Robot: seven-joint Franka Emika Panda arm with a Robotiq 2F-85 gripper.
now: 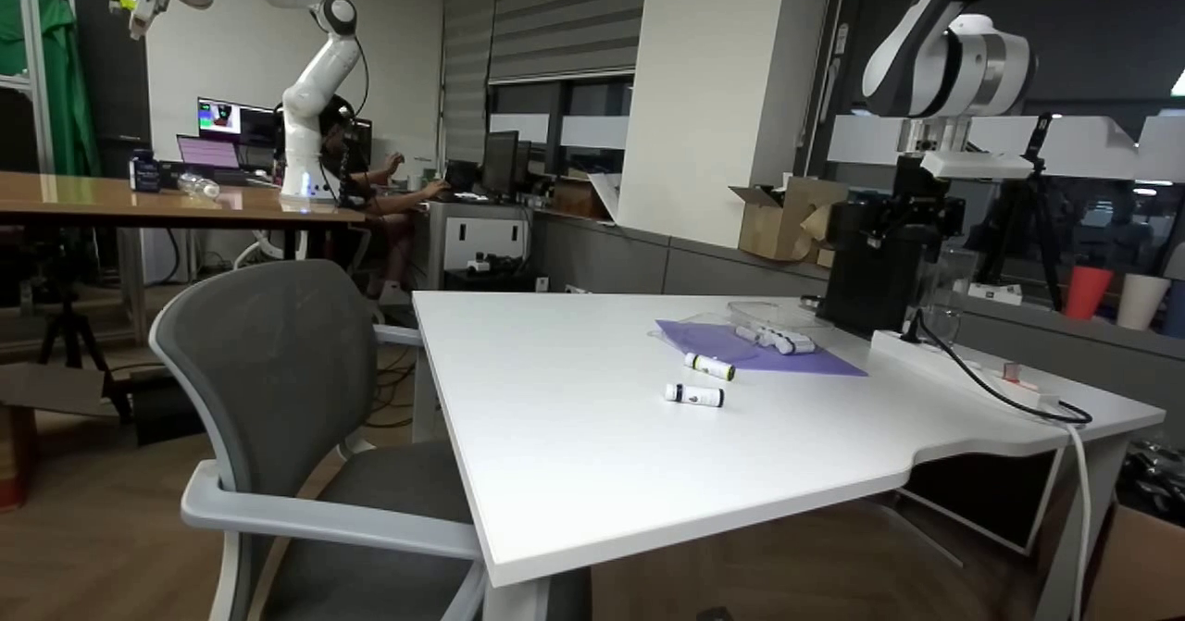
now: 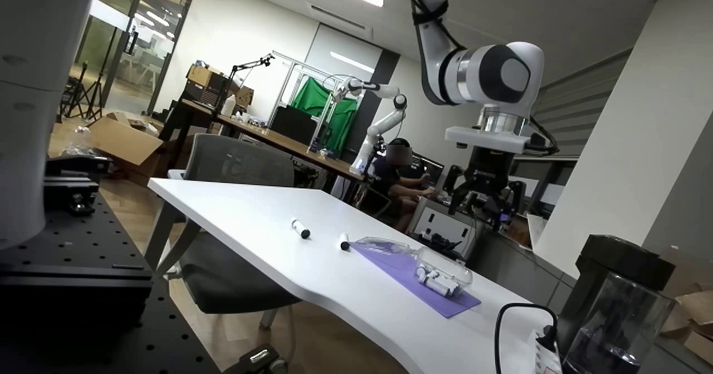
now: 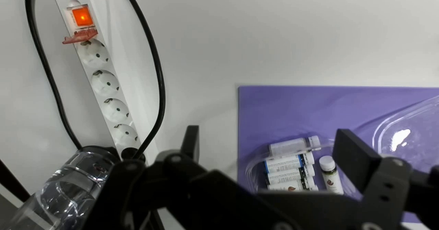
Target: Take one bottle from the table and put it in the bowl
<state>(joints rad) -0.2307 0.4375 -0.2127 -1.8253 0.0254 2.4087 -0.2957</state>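
Note:
Two small white bottles lie apart on the white table in both exterior views: one near the purple mat (image 1: 710, 366) (image 2: 344, 242), one farther out (image 1: 694, 395) (image 2: 301, 228). Neither shows in the wrist view. The bowl is a clear plastic container (image 2: 462, 269) on the mat, with several similar bottles lying in it; its rim shows in the wrist view (image 3: 252, 166). My gripper (image 2: 475, 211) is open and empty, high above the table. In the wrist view, its spread fingers (image 3: 271, 142) frame the bowl from above and hide its lower part.
The purple mat (image 3: 291, 106) also bears a clear lid (image 2: 384, 244) beside the bowl. A white power strip (image 3: 108, 82) with a looping black cable (image 3: 159, 75) lies at the table edge. A black appliance with a clear jar (image 2: 613, 312) stands beside it. A grey chair (image 1: 268, 371) adjoins the table.

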